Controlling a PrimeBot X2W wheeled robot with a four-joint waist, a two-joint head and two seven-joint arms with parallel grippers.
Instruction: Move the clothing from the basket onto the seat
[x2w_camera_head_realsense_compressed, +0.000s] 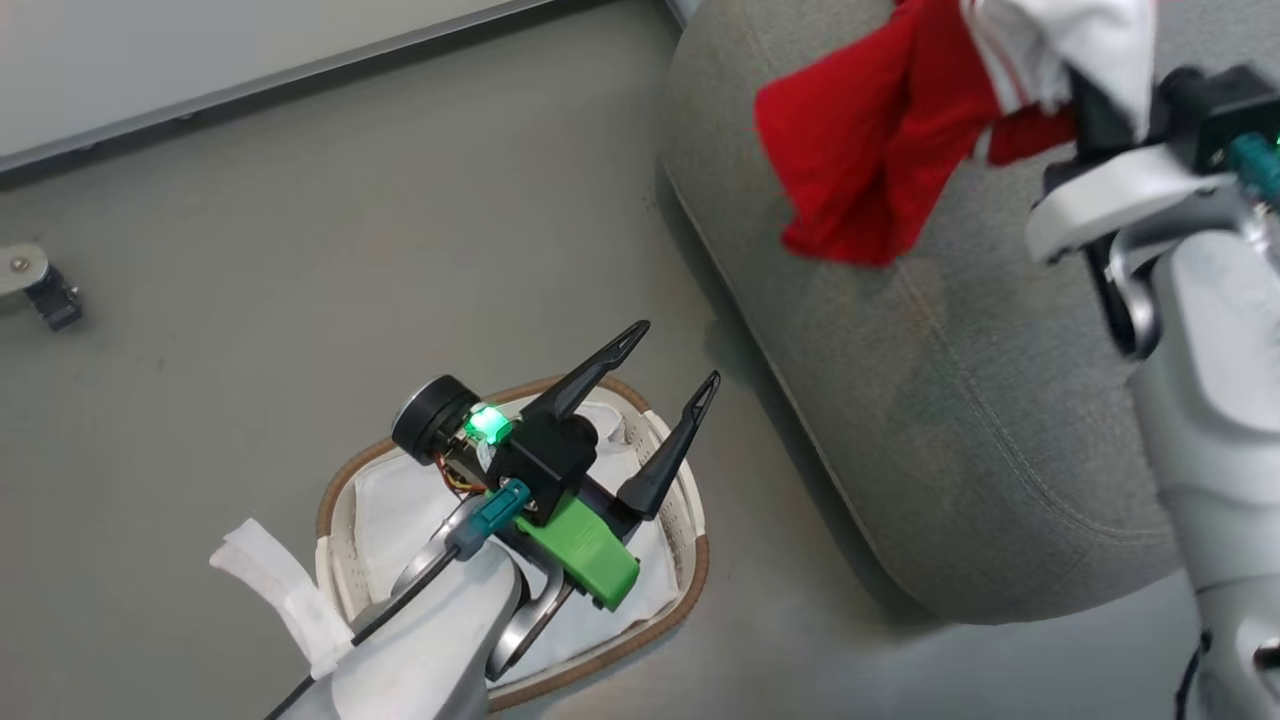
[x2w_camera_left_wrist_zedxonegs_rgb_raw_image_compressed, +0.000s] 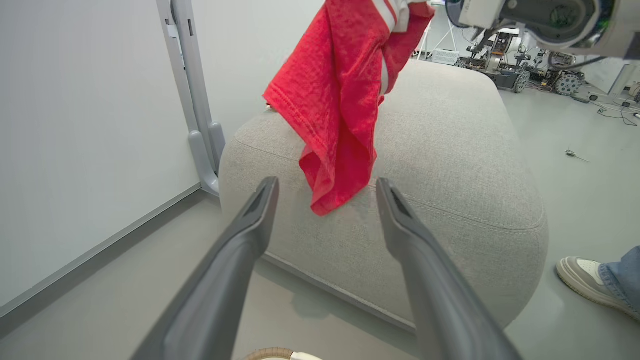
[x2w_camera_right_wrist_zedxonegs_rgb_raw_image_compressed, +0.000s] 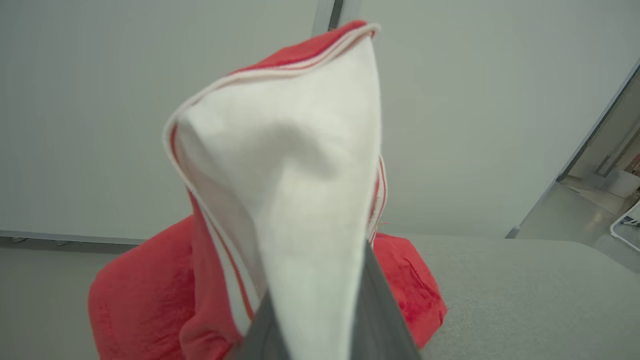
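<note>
Nearest, the left tool (x2w_camera_head_realsense_compressed: 676, 353) hovers over the basket (x2w_camera_head_realsense_compressed: 700, 575) with its two fingers spread wide apart. The basket, with its white liner (x2w_camera_head_realsense_compressed: 400, 500), stands on the floor (x2w_camera_head_realsense_compressed: 250, 250) just beside the grey seat (x2w_camera_head_realsense_compressed: 930, 430). Farther off, above the seat, the right tool (x2w_camera_head_realsense_compressed: 1095, 105) is clamped on the white part of the clothing (x2w_camera_head_realsense_compressed: 860, 150), whose red folds hang down to the seat's top; I cannot tell whether they touch it.

The red-and-white garment (x2w_camera_head_realsense_compressed: 860, 160) hangs crumpled above the grey sofa (x2w_camera_head_realsense_compressed: 930, 420); the cloth-lined oval basket (x2w_camera_head_realsense_compressed: 703, 560) stands on the floor (x2w_camera_head_realsense_compressed: 300, 250) to its left.
</note>
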